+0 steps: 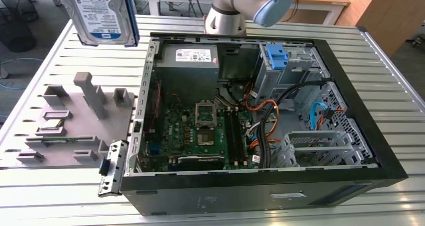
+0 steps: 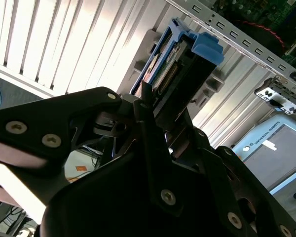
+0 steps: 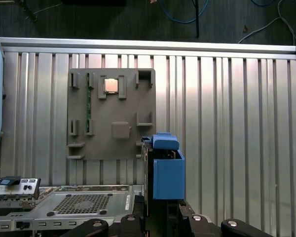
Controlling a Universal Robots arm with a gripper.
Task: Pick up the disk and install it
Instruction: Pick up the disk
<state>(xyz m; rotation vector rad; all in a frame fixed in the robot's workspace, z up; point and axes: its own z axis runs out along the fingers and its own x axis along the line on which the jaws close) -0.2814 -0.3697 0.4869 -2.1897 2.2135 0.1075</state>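
Note:
The disk, a silver drive with a white-and-blue label in a blue bracket, hangs upright in the air above the table at the exterior view's upper left, outside the open computer case. In both wrist views my gripper is shut on the disk, whose blue bracket end sticks out past the black fingers. Below the disk lie the grey fixture plate and the slatted table.
The grey fixture plate with raised pegs lies on the table to the exterior view's left of the case. Inside the case are a grey power supply, a motherboard, a blue bracket in the drive bay and loose cables. The arm's base stands behind the case.

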